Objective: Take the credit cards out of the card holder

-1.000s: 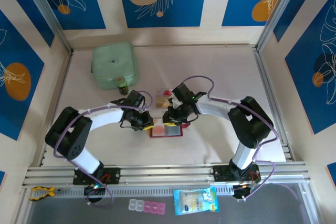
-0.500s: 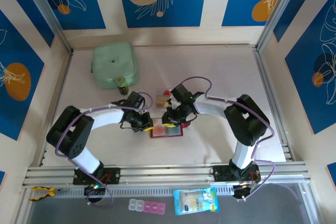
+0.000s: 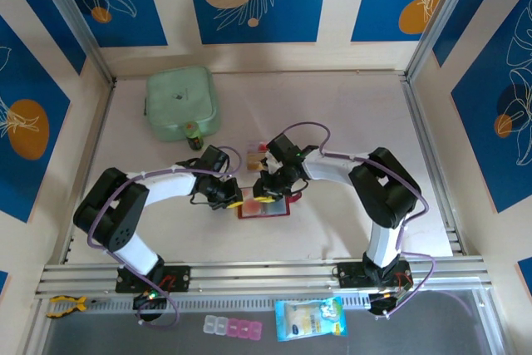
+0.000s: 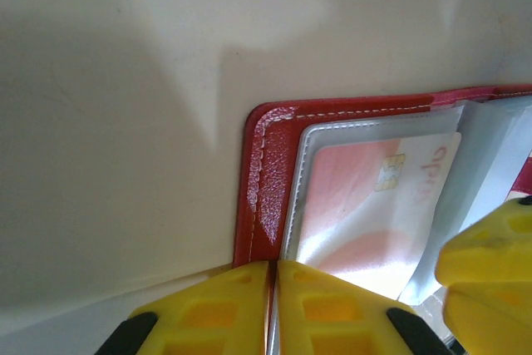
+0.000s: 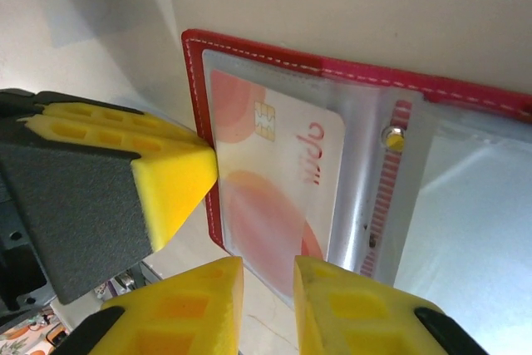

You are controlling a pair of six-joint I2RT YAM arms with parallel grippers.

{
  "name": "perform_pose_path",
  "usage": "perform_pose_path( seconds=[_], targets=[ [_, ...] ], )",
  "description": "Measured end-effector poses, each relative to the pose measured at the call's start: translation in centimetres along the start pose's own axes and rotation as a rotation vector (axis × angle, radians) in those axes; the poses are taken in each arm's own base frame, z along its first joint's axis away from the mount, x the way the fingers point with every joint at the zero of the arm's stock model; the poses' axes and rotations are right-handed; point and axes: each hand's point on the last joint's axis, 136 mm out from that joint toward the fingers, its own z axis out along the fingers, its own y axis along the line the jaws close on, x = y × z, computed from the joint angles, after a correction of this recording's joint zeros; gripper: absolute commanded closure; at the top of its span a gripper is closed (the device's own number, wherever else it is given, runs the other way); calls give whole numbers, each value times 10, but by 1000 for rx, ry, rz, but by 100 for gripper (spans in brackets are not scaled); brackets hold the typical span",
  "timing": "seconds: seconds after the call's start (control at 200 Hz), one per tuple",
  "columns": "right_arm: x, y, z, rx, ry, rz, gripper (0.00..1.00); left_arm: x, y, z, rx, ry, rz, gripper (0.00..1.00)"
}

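Note:
The red card holder (image 3: 264, 208) lies open on the table between both arms. My left gripper (image 4: 275, 268) is shut on its red border (image 4: 262, 172) at the left edge. A pink and cream credit card (image 4: 357, 205) with a chip sits inside the clear pocket. My right gripper (image 5: 268, 268) hovers at the pocket's lower edge, jaws a narrow way apart, with the credit card (image 5: 274, 164) just ahead of them. The left gripper's yellow finger (image 5: 125, 172) presses at the holder's red edge (image 5: 199, 64). Loose cards (image 3: 258, 155) lie behind the holder.
A pale green square container (image 3: 182, 103) stands at the back left with a small bottle (image 3: 193, 134) in front of it. A snap stud (image 5: 392, 137) sits on the holder's middle strip. A plastic bag (image 3: 310, 318) and a pill box (image 3: 233, 327) lie below the rail.
My left gripper has closed a little more on the holder's edge. The right gripper has shifted slightly left over the holder.

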Motion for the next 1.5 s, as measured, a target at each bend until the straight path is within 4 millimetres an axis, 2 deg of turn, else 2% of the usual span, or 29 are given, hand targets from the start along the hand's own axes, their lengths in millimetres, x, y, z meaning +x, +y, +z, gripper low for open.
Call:
perform_pose_path(
  seconds=[0.345,0.82,1.501],
  targets=[
    [1,-8,9,18,21,15,76,0,0,0,1,1,0,88],
    [0,-1,17,-26,47,4,79,0,0,0,4,4,-1,87],
    [-1,-11,10,76,37,-3,79,1,0,0,4,5,-1,88]
  ],
)
